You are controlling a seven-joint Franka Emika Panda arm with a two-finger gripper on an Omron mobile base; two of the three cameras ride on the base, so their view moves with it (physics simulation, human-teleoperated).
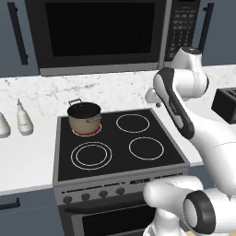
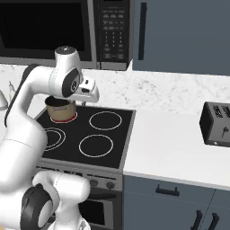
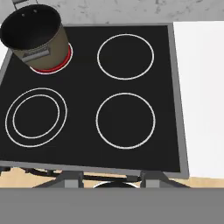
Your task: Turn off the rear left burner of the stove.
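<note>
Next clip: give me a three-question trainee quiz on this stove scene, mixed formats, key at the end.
1. True or false: the tan metal pot sits on the red-glowing rear left burner ring.
2. Which marking on the black glass stove is double-ringed? A front left B front right C rear right
3. Fill in: the black slotted toaster stands on the white counter to the stove's ____.

Key: 1 true; 2 A; 3 right

Tan pot (image 1: 84,117), microwave (image 1: 97,34), toaster (image 2: 217,124), bottle (image 1: 24,119).
</note>
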